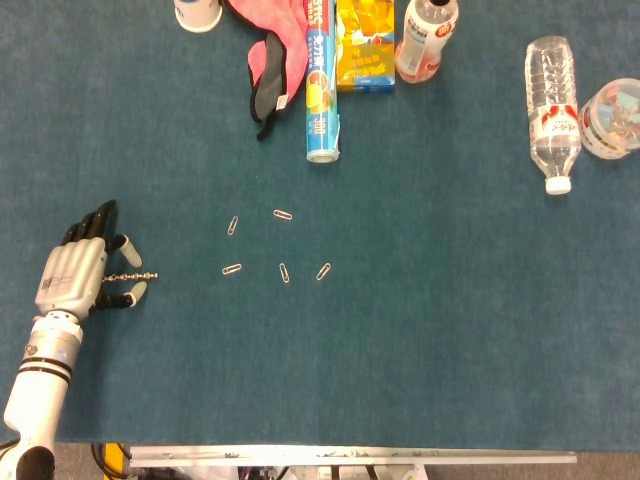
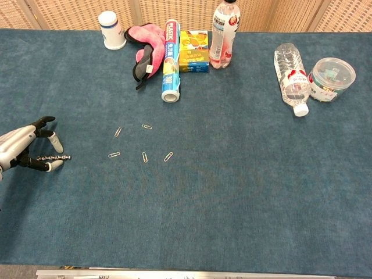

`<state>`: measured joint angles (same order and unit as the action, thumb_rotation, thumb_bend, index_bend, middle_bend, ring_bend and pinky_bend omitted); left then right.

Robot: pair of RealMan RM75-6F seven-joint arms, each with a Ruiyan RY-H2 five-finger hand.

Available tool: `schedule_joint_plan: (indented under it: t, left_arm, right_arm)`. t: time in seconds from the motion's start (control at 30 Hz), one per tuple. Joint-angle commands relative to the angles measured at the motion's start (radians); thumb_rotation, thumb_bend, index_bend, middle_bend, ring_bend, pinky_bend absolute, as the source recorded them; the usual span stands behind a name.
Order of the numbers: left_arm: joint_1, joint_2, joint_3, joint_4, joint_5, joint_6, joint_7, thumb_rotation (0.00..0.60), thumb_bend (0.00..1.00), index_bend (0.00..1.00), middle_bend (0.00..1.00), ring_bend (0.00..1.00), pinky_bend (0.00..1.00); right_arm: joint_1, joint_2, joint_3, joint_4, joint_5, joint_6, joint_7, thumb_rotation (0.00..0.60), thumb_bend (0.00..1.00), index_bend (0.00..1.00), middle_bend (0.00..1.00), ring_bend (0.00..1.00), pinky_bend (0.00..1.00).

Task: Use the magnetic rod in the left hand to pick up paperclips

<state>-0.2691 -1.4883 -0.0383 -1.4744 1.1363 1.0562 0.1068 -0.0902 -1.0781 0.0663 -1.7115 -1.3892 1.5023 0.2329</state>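
A thin, dark, beaded-looking magnetic rod (image 1: 132,276) is lying level just above the blue carpeted tabletop (image 1: 420,330) at its left side, its free tip pointing right toward the clips and showing as a slim knobbly line in the chest view too (image 2: 53,157). The robot's silver-and-black left hand (image 1: 78,274) is gripping the rod's near end, its fingers curling around it while the pale-tipped thumb and one finger are sticking out on either side of the shaft; the same hand (image 2: 23,149) is showing at the left edge of the chest view. Five small silver wire paperclips (image 1: 278,250) are lying scattered in a loose ring to the right of the rod's tip, apart from it and from each other, flat on the cloth. Further back, a blue cylindrical roll with printed wrapping (image 1: 320,85) is lying lengthwise beside a pink and black fabric item (image 1: 268,55), a yellow box (image 1: 366,45) and an upright bottle with a red label (image 1: 426,40). At the right, a clear plastic water bottle (image 1: 552,110) is lying on its side next to a round clear tub (image 1: 612,118). The right hand is not appearing in either view.
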Motion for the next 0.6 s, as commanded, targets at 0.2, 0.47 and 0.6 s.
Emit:
schedule_joint_plan:
  t: [0.2,0.47,0.6]
  left_arm:
    - [0.002,0.000,0.002,0.002,0.000,0.000,-0.002,0.600,0.26,0.49,0.00,0.00,0.08]
    - [0.001,-0.003,0.002,0.007,-0.004,-0.002,0.000,0.600,0.29,0.51,0.00,0.00,0.08]
    - [0.001,-0.004,0.002,0.009,-0.007,-0.004,-0.001,0.600,0.30,0.52,0.00,0.00,0.08]
  right_arm:
    - [0.000,0.000,0.001,-0.001,0.001,0.001,0.001,0.600,0.31,0.60,0.45,0.37,0.54]
    - [0.001,0.001,0.001,-0.003,-0.001,-0.001,-0.001,0.600,0.31,0.60,0.45,0.37,0.54]
    - [0.002,0.001,0.001,-0.004,-0.001,-0.002,-0.002,0.600,0.31,0.60,0.45,0.37,0.54]
